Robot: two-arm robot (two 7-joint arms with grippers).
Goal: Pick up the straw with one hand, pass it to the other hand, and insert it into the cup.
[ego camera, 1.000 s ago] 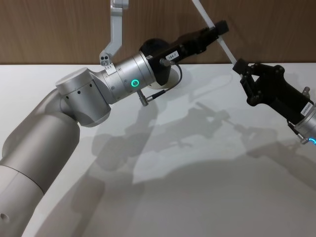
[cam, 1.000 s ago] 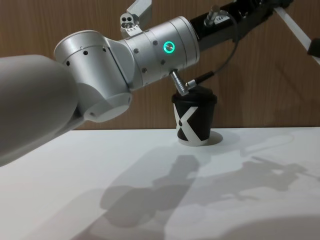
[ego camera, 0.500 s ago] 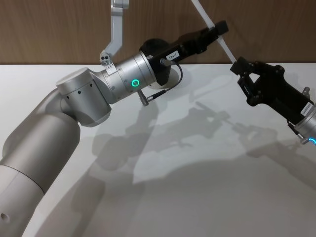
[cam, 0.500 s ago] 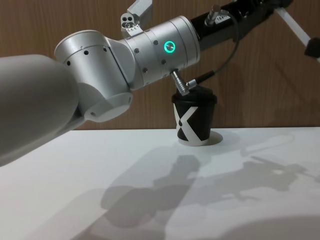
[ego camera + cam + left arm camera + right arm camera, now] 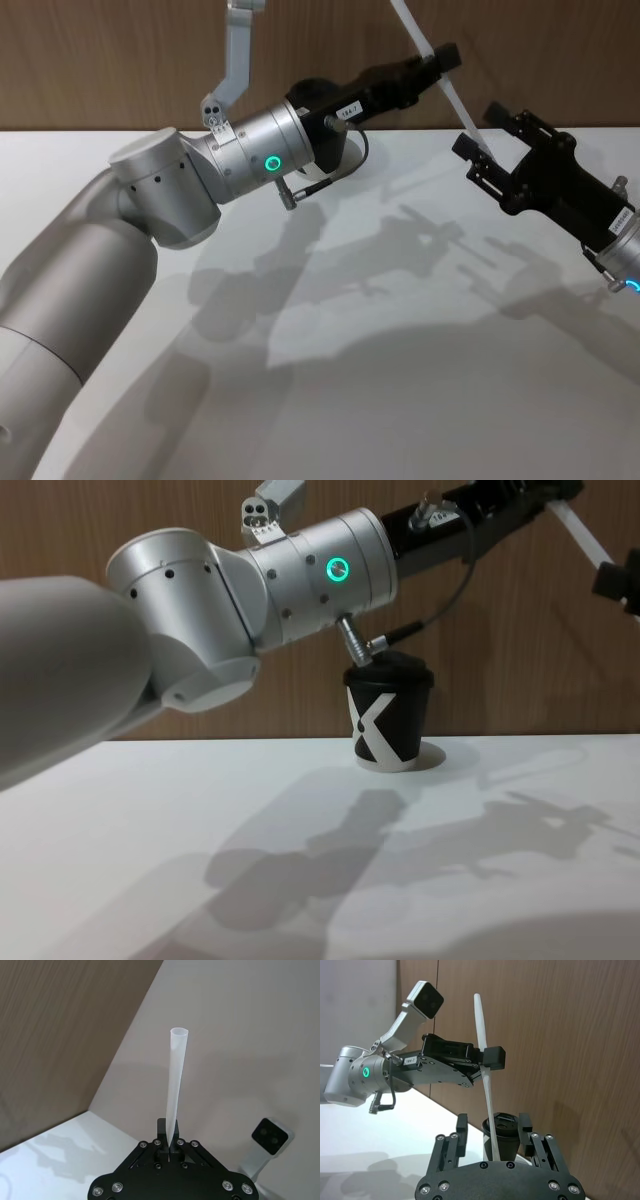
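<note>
White table (image 5: 400, 400), wood wall (image 5: 120, 60): left gripper (image 5: 443, 60) clamped on the straw (image 5: 176, 1080) near mid-length, right gripper (image 5: 493, 1120) fingers wide apart around its lower end; probably light and crushable, so pinch gently mid-length.

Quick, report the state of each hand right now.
Left hand: closed, holding the straw.
Right hand: open, straddling the straw's lower end without gripping it.

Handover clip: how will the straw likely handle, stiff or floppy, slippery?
Probably stiff: the straw runs straight, pinched only by the left gripper; the right gripper is open around its lower end. Likely light and smooth, so it might pivot in the jaws.
</note>
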